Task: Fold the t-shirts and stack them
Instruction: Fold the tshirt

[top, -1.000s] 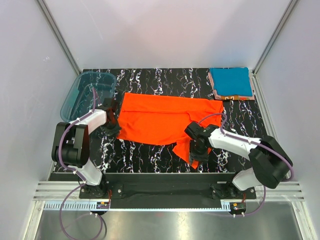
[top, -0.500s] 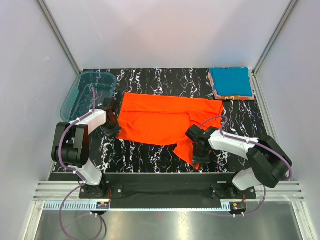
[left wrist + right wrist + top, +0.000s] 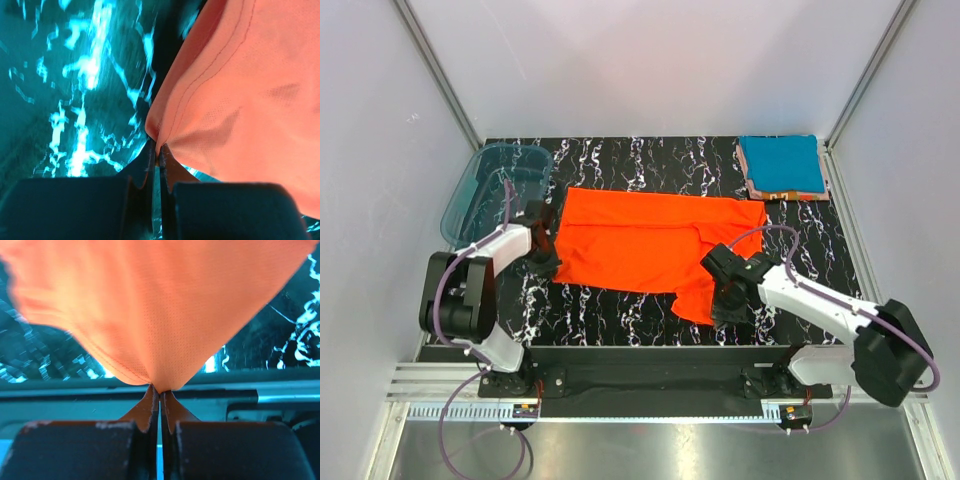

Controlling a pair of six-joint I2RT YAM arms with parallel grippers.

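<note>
The bright orange-red t-shirt [image 3: 645, 242] lies spread across the middle of the black marbled table. My left gripper [image 3: 548, 262] is shut on its left edge, and the pinched cloth [image 3: 225, 85] shows in the left wrist view. My right gripper [image 3: 724, 308] is shut on the shirt's lower right corner near the front edge, with the cloth [image 3: 160, 305] bunched above the fingertips. A folded teal blue t-shirt [image 3: 779, 163] lies on pinkish-orange folded ones [image 3: 768, 193] at the back right corner.
A translucent teal plastic tub [image 3: 497, 186] stands at the back left, just behind my left arm. The table's front rail [image 3: 210, 397] runs close under my right gripper. White walls enclose the table on three sides.
My right gripper has shut on the shirt's corner and risen slightly. My left gripper has stayed in place, still holding the left edge.
</note>
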